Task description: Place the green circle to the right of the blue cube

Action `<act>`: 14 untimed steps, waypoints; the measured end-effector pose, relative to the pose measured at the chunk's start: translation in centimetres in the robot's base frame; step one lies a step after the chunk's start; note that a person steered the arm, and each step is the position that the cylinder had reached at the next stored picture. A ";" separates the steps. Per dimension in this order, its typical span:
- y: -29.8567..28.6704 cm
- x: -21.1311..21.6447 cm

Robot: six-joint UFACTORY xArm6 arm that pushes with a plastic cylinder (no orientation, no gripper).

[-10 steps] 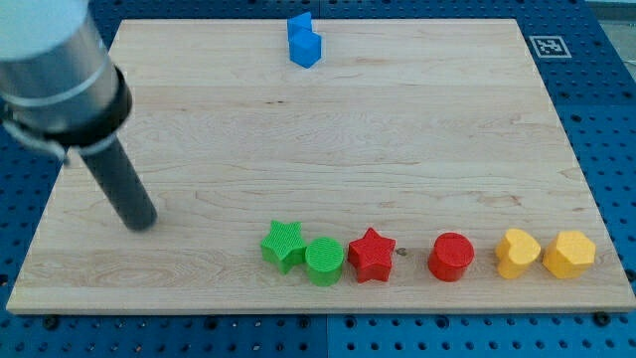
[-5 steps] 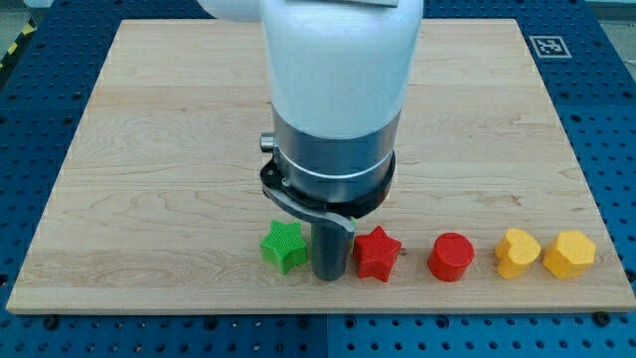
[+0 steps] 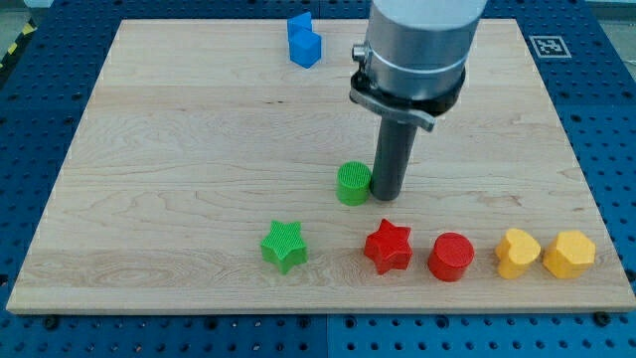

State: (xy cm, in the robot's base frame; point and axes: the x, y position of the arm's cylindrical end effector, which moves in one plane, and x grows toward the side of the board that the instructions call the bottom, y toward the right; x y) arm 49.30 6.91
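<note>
My tip [image 3: 386,196] is holding nothing, seemingly touching the green circle [image 3: 352,184] on its left; pushing from here risks sliding it left, missing the blue cube [image 3: 304,42] far up-left.

Landmark: green circle [image 3: 352,184], near mid-board [image 3: 179,149]. My tip [image 3: 385,196] just beside it, on the view's right. Blue cube [image 3: 304,41] well above, slightly left, by top edge. Green star [image 3: 284,246] below-left. Red star [image 3: 389,247] below-right. Red circle [image 3: 451,257], yellow heart [image 3: 518,253] and yellow hexagon [image 3: 568,254] in a row, progressively farther right.
</note>
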 end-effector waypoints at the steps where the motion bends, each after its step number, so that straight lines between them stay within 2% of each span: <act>1: 0.0 0.5; 2: 0.5 4.1; 3: 0.5 4.2; 5: -1.4 2.3; 7: -6.5 -0.9; 11: -11.5 -0.7; 13: -10.2 -1.5; 14: -8.7 -3.7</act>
State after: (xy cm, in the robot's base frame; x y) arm 45.60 -1.83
